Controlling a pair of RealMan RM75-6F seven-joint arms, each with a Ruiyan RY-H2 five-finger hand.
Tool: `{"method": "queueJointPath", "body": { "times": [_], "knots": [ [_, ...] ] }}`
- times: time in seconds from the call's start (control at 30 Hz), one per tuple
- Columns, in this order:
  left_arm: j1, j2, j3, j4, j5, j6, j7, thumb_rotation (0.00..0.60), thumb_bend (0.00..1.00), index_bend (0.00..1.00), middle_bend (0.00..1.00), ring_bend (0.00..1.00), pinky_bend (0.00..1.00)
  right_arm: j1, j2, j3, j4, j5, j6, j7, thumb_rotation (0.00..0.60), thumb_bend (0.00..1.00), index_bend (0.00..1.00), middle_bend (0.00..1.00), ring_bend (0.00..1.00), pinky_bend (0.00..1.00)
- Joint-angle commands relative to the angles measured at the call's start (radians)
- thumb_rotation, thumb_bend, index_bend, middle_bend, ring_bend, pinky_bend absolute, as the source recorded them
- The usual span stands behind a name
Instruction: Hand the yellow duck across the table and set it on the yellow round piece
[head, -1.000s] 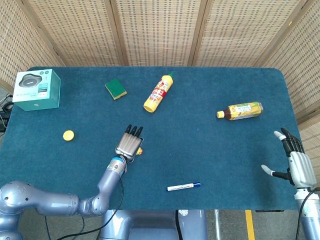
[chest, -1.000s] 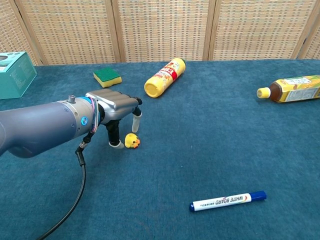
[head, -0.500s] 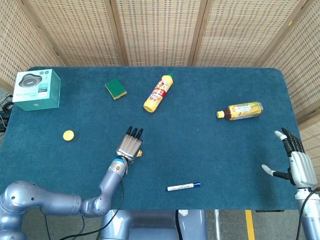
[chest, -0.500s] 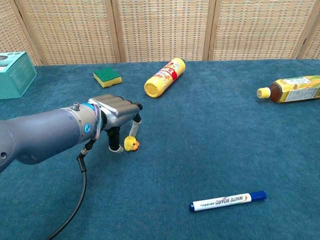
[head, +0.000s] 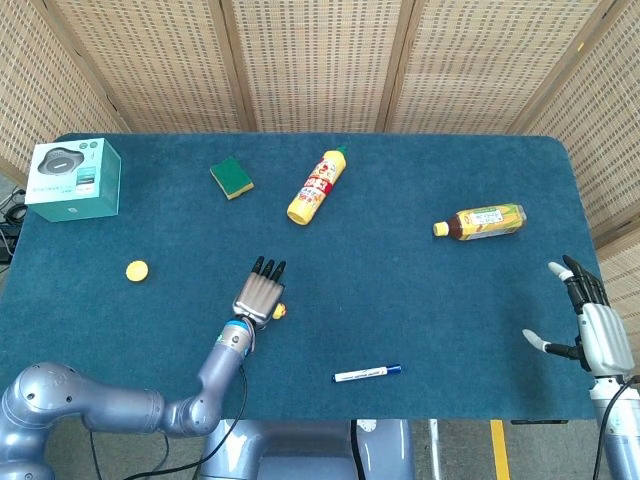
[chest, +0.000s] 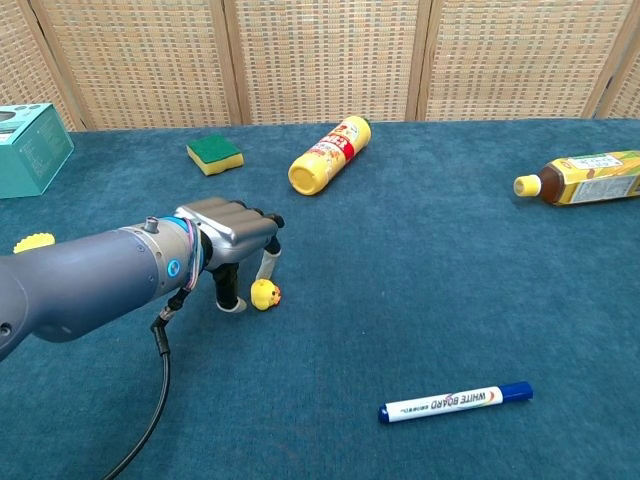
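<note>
Compared with one second ago, the left hand (chest: 232, 243) sits a little lower and nearer to the robot, and the yellow duck (chest: 264, 294) has slid with it along the blue table cloth (head: 400, 200). Its fingers (chest: 228, 288) stand down around the duck and touch it, but the duck is on the cloth, so I cannot tell if the grasp is complete. I judge that the pick is not finished. The yellow round piece (head: 137, 270) lies well apart to the left. The right hand (head: 590, 325) waits released at the far right edge, fingers spread, holding nothing.
</note>
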Motion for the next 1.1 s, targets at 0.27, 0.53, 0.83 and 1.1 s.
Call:
{"method": "queueJointPath", "body": {
  "times": [0.27,0.53,0.83,1.1],
  "knots": [
    [0.002,0.005,-0.005,-0.013,0.012,0.009,-0.015,0.600,0.30,0.36,0.00,0.00,0.00,-0.003,0.000,0.003,-0.001,-0.004,-0.001,0.001,0.600,0.09,0.11,0.00,0.00,0.00],
    [-0.001,-0.004,-0.009,-0.018,0.018,0.014,-0.022,0.600,0.30,0.36,0.00,0.00,0.00,-0.005,0.000,0.008,0.000,-0.003,-0.004,0.004,0.600,0.09,0.11,0.00,0.00,0.00],
    [-0.007,-0.016,-0.002,-0.021,0.021,0.015,-0.013,0.600,0.31,0.49,0.00,0.00,0.00,-0.009,0.000,0.014,0.003,-0.003,0.001,0.013,0.600,0.09,0.11,0.00,0.00,0.00],
    [-0.005,-0.010,0.000,-0.028,0.018,0.025,-0.009,0.600,0.32,0.56,0.00,0.00,0.00,-0.012,0.002,0.019,0.006,-0.005,0.003,0.025,0.600,0.09,0.11,0.00,0.00,0.00]
  ]
}}
